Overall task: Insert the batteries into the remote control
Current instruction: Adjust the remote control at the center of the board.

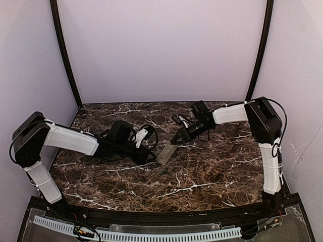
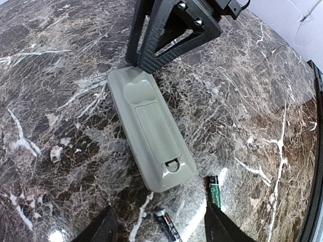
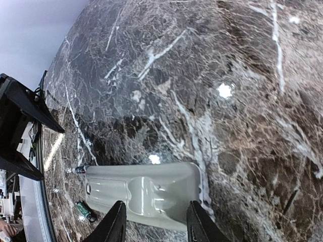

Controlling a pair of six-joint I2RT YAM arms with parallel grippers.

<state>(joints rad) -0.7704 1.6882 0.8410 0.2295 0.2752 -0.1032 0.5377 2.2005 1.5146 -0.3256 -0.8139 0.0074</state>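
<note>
The remote control (image 2: 151, 133) lies back-up and unopened, with two batteries (image 2: 215, 190) just beside its latch end. The right gripper (image 3: 156, 224) is held open at the other end, and the left gripper (image 2: 159, 229) is spread wide too. The remote could be skidded into the batteries by a skewed squeeze.

We see the remote control (image 2: 151, 128) lying back-up on the marble table (image 2: 60, 101), running from 11 to 5 o'clock. The right gripper (image 2: 140, 64) meets its 11 o'clock end. Two batteries (image 2: 167, 225) lie near its other end, at 6 and 5 o'clock, between the left gripper (image 2: 160, 229) fingers, which are spread wide.
</note>
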